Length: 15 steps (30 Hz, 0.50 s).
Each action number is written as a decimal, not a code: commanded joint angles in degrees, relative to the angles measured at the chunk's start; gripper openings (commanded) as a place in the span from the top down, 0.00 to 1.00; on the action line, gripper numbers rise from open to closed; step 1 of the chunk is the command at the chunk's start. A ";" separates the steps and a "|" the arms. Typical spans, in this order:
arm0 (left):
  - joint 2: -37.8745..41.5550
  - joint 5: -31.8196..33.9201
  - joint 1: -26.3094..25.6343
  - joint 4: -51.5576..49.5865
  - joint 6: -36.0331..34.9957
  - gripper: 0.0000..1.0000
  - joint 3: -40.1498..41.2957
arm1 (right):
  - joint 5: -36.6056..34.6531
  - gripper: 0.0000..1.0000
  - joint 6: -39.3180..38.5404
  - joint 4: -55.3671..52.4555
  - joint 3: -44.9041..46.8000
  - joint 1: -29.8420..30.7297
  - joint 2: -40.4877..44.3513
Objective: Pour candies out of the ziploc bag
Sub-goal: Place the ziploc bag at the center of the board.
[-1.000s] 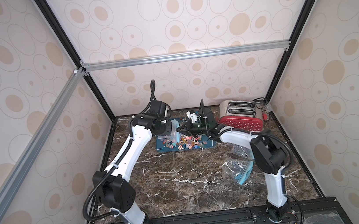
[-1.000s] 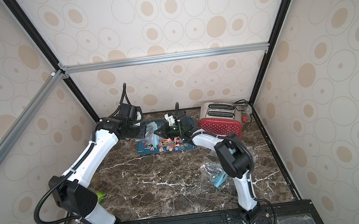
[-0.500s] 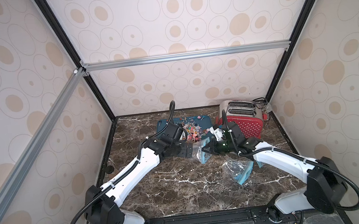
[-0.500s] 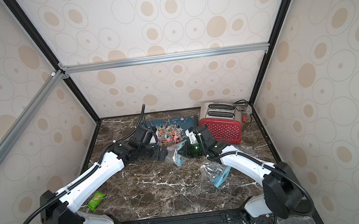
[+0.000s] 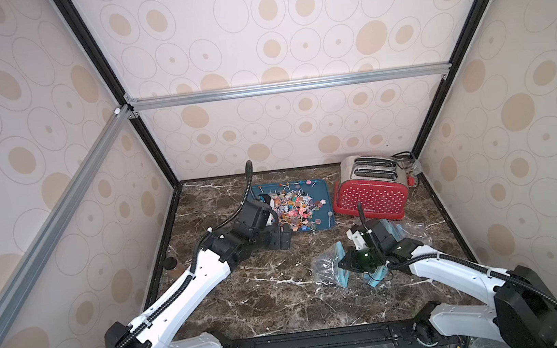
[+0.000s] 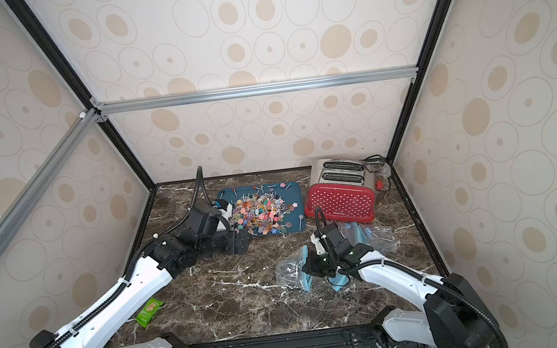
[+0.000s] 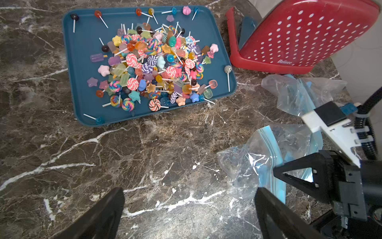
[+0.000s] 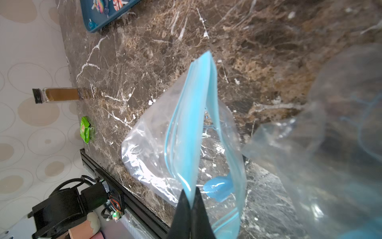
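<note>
candies point(image 7: 157, 68) heaped on the blue tray point(image 7: 82, 62) by the far edge of the tabletop point(image 5: 265, 290), beside the red toaster point(image 5: 372, 196). a few strays lie along the tray's rim. pour looks done.

ziploc bag point(image 8: 157, 144) slack and clear, just right of the tabletop's middle, nearer than the toaster. right end effector point(image 8: 191, 198) pinched on its blue zip strip, likely to let it go there. left end effector point(image 7: 189, 192) spread wide, holding nothing, over bare tabletop just short of the tray.

unclear: any candy left in the bag's folds. blurred plastic fills one side of the right wrist view. in both top views the left arm covers the tray's left rim. crumpled spare bags point(image 7: 299, 93) lie by the toaster.
</note>
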<state>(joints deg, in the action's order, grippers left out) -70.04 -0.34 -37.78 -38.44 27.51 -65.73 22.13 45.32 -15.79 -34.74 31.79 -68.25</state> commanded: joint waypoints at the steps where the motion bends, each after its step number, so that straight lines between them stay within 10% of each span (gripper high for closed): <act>1: 0.17 1.42 -0.15 -0.09 0.88 0.01 0.42 | -1.62 0.59 -1.08 -2.72 -0.65 -0.24 2.02; 11: 0.42 8.51 -0.06 -0.80 0.62 0.01 -0.67 | -6.16 0.10 -9.81 -18.98 -10.37 -0.17 9.05; 15: 1.66 12.97 4.55 0.55 0.44 0.01 -1.25 | -19.29 0.00 -13.82 -32.01 -18.61 -0.55 12.00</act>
<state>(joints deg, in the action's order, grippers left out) -69.97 7.53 -36.38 -38.35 27.66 -65.19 13.02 36.01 -35.92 -48.73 31.79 -58.28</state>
